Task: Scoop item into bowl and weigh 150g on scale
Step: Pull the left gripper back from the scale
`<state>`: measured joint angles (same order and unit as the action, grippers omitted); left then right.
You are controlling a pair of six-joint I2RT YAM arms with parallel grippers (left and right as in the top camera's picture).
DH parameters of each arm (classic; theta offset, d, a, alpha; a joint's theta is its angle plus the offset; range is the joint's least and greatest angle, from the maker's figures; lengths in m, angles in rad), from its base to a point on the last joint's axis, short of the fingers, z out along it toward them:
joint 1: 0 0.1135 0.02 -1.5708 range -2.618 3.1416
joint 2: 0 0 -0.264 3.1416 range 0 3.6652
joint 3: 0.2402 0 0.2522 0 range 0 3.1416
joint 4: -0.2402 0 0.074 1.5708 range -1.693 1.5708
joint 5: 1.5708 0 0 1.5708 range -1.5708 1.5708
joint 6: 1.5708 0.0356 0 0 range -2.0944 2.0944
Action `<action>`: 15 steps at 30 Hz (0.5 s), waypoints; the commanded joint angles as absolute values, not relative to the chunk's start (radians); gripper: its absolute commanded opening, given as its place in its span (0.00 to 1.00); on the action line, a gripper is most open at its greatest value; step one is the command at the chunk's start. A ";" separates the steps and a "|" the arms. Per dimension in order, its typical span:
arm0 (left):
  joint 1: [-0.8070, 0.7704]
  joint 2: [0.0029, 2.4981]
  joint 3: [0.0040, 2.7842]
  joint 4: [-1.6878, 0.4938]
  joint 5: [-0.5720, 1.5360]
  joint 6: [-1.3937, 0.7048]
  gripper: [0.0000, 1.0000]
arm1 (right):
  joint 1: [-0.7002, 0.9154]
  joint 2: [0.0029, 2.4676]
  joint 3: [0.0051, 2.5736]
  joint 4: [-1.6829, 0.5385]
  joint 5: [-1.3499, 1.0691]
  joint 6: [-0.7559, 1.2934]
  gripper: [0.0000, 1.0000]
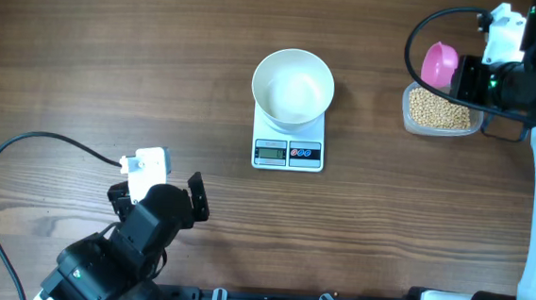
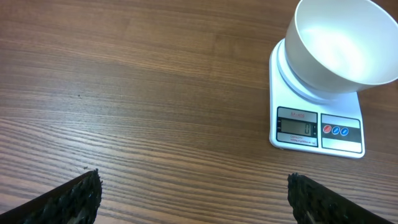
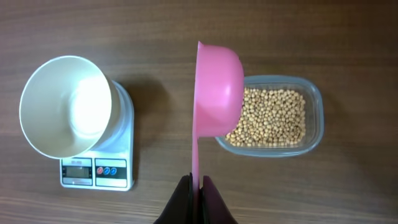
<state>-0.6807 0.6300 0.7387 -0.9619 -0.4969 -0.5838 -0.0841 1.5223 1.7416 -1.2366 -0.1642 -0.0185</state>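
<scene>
Right gripper [image 3: 198, 190] pinching pink scoop [image 3: 217, 87] by the beans [image 3: 273, 118]; left gripper [image 2: 194, 198] spread wide, bowl [image 1: 294, 88] sitting on scale [image 1: 289, 153].

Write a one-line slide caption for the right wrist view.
Right gripper holds the pink scoop by its handle at the clear tub of beans; white bowl sits empty on the scale.

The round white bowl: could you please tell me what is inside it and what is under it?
The round white bowl is empty inside. It stands on the flat white square kitchen scale; the bowl covers most of the platform, leaving only the front strip visible.
</scene>
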 commanded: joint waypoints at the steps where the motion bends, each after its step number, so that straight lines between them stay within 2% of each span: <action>1: -0.676 0.629 0.739 -0.962 -0.506 -0.580 1.00 | -0.084 1.533 1.752 -1.230 -0.165 0.001 0.04; 15: -0.676 0.629 0.739 -0.962 -0.506 -0.580 1.00 | -0.084 1.534 1.752 -1.233 -0.149 0.010 0.04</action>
